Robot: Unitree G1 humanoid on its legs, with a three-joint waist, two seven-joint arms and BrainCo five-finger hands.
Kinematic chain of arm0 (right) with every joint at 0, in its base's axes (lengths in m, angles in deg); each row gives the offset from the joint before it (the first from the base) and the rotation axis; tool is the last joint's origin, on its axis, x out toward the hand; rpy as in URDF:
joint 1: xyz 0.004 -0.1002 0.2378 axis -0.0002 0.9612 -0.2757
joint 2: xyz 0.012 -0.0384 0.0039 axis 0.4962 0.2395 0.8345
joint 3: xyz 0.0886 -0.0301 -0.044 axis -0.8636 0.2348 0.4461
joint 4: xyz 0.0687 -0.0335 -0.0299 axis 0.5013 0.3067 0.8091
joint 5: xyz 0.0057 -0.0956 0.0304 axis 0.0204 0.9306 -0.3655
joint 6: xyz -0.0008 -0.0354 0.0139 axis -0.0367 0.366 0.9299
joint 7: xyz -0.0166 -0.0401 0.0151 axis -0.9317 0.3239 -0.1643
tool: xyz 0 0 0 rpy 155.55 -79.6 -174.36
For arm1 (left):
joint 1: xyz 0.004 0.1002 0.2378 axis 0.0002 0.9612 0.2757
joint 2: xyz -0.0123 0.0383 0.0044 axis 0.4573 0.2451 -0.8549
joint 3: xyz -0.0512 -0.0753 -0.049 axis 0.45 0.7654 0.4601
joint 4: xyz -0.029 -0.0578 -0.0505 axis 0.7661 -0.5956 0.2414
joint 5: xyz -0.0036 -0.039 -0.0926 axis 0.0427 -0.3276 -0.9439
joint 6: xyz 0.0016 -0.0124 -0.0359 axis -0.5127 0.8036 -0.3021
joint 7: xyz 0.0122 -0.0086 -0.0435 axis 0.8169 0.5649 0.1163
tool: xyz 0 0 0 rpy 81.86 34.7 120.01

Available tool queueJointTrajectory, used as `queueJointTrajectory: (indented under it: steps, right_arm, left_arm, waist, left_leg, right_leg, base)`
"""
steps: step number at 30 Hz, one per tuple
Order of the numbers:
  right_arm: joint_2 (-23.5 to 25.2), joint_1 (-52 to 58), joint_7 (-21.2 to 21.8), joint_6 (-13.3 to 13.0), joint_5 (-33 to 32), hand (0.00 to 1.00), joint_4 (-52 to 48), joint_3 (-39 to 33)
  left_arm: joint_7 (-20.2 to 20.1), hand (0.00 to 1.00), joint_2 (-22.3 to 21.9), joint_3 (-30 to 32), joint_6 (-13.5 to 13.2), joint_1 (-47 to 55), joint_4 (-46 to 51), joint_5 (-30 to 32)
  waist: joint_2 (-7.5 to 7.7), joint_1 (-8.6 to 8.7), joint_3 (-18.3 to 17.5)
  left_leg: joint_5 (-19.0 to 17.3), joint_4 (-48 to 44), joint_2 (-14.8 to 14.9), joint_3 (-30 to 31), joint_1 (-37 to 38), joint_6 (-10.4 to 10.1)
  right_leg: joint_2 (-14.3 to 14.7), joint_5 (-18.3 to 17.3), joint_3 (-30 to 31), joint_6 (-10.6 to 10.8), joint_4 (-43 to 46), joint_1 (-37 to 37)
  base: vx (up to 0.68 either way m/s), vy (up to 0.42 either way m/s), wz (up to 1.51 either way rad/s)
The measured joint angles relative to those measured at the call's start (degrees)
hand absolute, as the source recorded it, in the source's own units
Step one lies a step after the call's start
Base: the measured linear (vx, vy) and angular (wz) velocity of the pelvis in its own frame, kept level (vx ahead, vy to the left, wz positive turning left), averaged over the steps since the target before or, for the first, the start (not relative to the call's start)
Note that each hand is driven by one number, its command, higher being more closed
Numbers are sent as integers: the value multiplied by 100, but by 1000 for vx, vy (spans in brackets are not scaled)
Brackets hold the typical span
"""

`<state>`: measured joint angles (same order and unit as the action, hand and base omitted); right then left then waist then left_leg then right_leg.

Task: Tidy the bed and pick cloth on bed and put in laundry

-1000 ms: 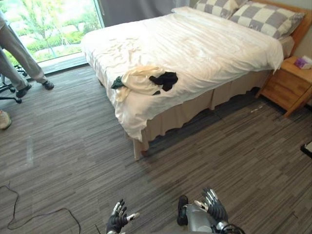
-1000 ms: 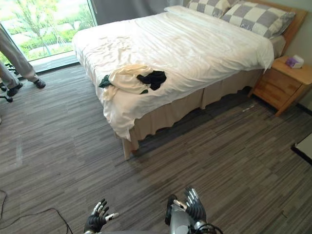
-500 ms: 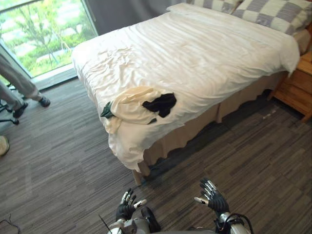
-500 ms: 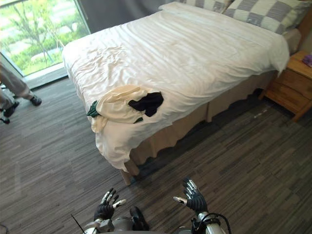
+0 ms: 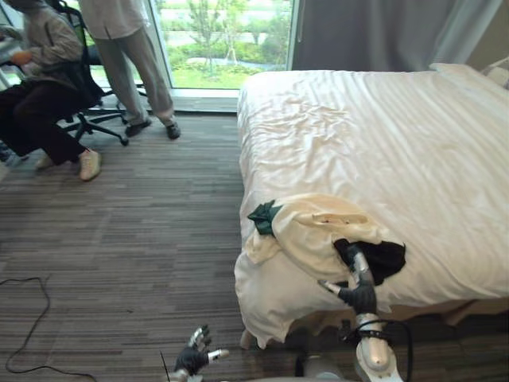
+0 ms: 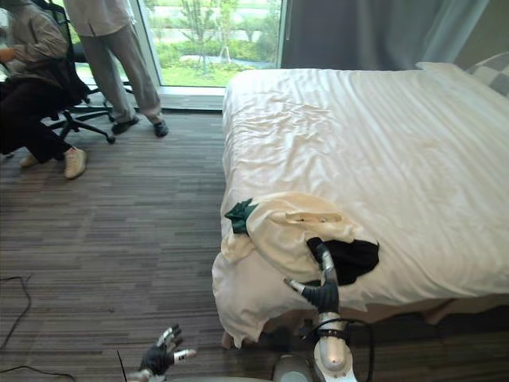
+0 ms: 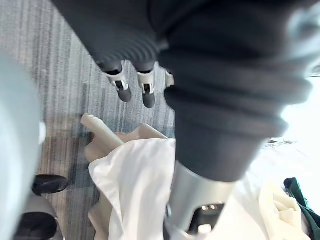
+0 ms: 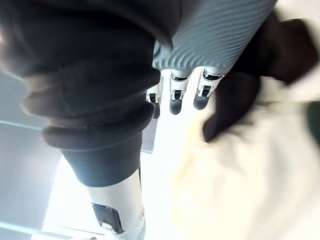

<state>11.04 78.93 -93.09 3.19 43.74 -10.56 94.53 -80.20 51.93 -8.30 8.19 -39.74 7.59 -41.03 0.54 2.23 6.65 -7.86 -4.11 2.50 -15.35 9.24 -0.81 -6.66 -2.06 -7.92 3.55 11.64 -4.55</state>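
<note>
A pile of clothes lies on the near corner of the white bed: a cream cloth, a black cloth on its right and a green cloth at its left end. My right hand is raised in front of the pile, open, with straight fingers pointing at the black cloth; whether they touch it I cannot tell. The right wrist view has its fingers beside the cream cloth. My left hand hangs low over the floor, open, near the bed's draped corner.
A seated person on a wheeled chair and a standing person are at the far left by the window. Grey striped carpet stretches left of the bed. A dark curtain hangs behind the bed.
The camera has come close to the bed's corner and turned left, bringing two people into view. My right hand has risen from near the floor up to the clothes pile.
</note>
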Motion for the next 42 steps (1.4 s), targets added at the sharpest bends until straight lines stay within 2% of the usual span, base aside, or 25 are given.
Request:
queueJointTrajectory:
  steps: [3, 6, 8, 10, 13, 16, 19, 21, 23, 25, 27, 30, 36, 37, 40, 42]
  right_arm:
    - [-295, -196, 85, 182, 159, 0, -778, -354]
    - [-507, -322, 611, 300, 212, 0, -1258, -477]
    - [-592, -346, 985, 475, 269, 0, -1277, -317]
    - [-674, -509, 1426, 775, 407, 0, -1131, -36]
    - [-833, -882, 1714, 1097, 508, 0, -438, 126]
    - [-1012, -1334, 1698, 1429, 879, 0, 835, 237]
    - [-1237, -1698, 1629, 1626, 1159, 0, 1516, 251]
    - [-1325, -2129, 1405, 1741, 1182, 0, 1847, 232]
    - [-1403, -2590, 1216, 1863, 1225, 0, 2127, 79]
    - [-1595, -3098, 1093, 2077, 1329, 0, 2406, -119]
    - [-1814, -3386, 1084, 2217, 1332, 0, 2547, -219]
    - [-2033, -3532, 1115, 2236, 1332, 0, 2563, -223]
    - [-2282, -4208, 1577, 2219, 1331, 0, 3042, -195]
    - [-2378, -4318, 1724, 2184, 1323, 100, 3138, -159]
    - [-2537, -4455, 1957, 2169, 1249, 100, 3281, -96]
    - [-2532, -4544, 1966, 2158, 1132, 100, 3386, -114]
  left_arm:
    - [-80, 0, -66, 283, -26, 38, -116, 12]
    - [-171, 0, -111, 521, -66, 31, -355, 179]
    - [-255, 0, -105, 644, -108, -10, -464, 275]
    - [-303, 0, -73, 680, -134, -67, -541, 403]
    - [-402, 0, 7, 661, -142, -184, -673, 479]
    - [-465, 0, 92, 642, -82, -283, -698, 577]
    - [-496, 0, 223, 629, 2, -444, -693, 577]
    - [-491, 0, 319, 630, 69, -574, -689, 570]
    - [-488, 0, 404, 635, 150, -821, -684, 561]
    - [-480, 0, 428, 657, 163, -1123, -550, 527]
    - [-464, 0, 432, 669, 168, -1215, -236, 508]
    - [-452, 0, 437, 670, 208, -1319, -22, 508]
    - [-372, 0, 553, 669, 279, -1589, 278, 429]
    - [-375, 0, 584, 668, 283, -1591, 343, 387]
    - [-379, 0, 610, 667, 355, -1592, 454, 337]
    - [-383, 0, 613, 612, 396, -1660, 455, 335]
  waist:
    - [48, 2, -14]
    - [113, 25, -60]
    - [134, 10, -74]
    - [130, -17, -82]
    - [107, -16, -85]
    - [82, -132, -80]
    - [38, -169, -68]
    - [0, -166, 21]
    - [-50, -165, 206]
    - [-150, -163, 568]
    - [-225, -169, 792]
    - [-265, -166, 1034]
    - [-332, -183, 1550]
    - [-359, -185, 1624]
    - [-406, -189, 1663]
    - [-411, -205, 1669]
  left_leg:
    - [-21, 2, 131, -233, 118, -49]
    - [-33, 7, 142, -254, 139, -69]
    - [-35, 30, 140, -272, 93, -74]
    - [-50, 35, 140, -274, 23, -99]
    - [-51, 75, 144, -235, -43, -103]
    - [2, 198, 144, -239, -178, -183]
    - [54, 205, 138, -186, -460, -212]
    - [128, 207, 124, -167, -681, -209]
    - [226, 209, 104, -139, -885, -171]
    - [366, 194, 76, -25, -992, -140]
    - [385, 135, 74, 30, -1144, -146]
    - [384, 73, 65, 94, -1258, -143]
    - [361, -150, 30, 120, -1594, -106]
    - [337, -212, 31, 133, -1670, -71]
    - [311, -241, 27, 176, -1750, -37]
    - [312, -262, 26, 197, -1750, -39]
  right_leg:
    - [176, 174, 27, -46, -495, 301]
    - [223, 316, 42, -33, -845, 449]
    - [239, 440, 22, -44, -1067, 495]
    - [252, 598, -14, -48, -1330, 555]
    - [258, 755, -140, -58, -1572, 631]
    - [274, 895, -176, -91, -1729, 581]
    - [254, 926, -254, -89, -1731, 332]
    - [239, 987, -271, -96, -1728, 119]
    - [224, 1071, -281, -122, -1727, -83]
    - [195, 1189, -310, -171, -1724, -192]
    - [190, 1227, -328, -172, -1722, -300]
    - [175, 1246, -360, -186, -1711, -361]
    - [111, 1329, -335, -183, -1663, -602]
    - [108, 1334, -334, -183, -1662, -606]
    - [100, 1334, -332, -183, -1632, -665]
    - [103, 1331, -345, -182, -1618, -667]
  base:
    - [164, -50, -21]
    - [32, 2, -12]
    - [-28, 13, -1]
    - [-79, -6, 6]
    - [-106, -39, 15]
    - [-155, -60, 9]
    - [-108, -49, 9]
    - [-122, -61, 7]
    - [-90, -41, 6]
    - [-29, -20, 18]
    - [-38, -6, 12]
    - [-23, 7, 9]
    - [-41, 23, 3]
    - [-45, 18, 2]
    - [-16, 6, 1]
    - [0, 0, 0]
